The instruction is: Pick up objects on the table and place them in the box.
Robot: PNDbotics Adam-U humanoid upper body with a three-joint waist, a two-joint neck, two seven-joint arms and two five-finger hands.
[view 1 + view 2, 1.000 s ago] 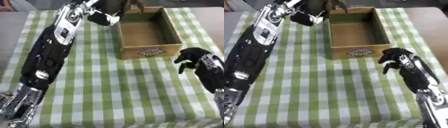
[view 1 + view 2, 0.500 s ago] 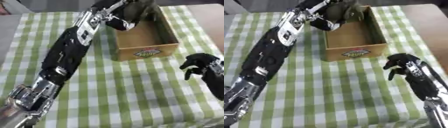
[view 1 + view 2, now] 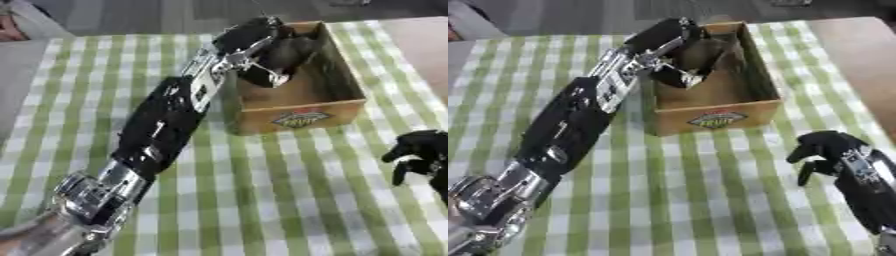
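A brown cardboard box (image 3: 297, 116) with a fruit label on its front wall stands open at the back right of the table. My left arm stretches across the table, and my left hand (image 3: 261, 56) is just above the box's opening. Its fingers are curled round a dark olive thing (image 3: 303, 49), whose shape I cannot make out, held over the box floor near the far wall. My right hand (image 3: 826, 151) hovers low at the right, in front of the box, fingers curled and holding nothing.
A green and white checked cloth (image 3: 262, 200) covers the table. Grey floor shows beyond the far edge and a bare tabletop strip at the far right. My long left forearm (image 3: 162, 125) lies diagonally over the cloth's left half.
My left hand has carried the dark thing from above the box's far left corner down to just above the box's opening. The camera has shifted. My right hand stays curled at the right.
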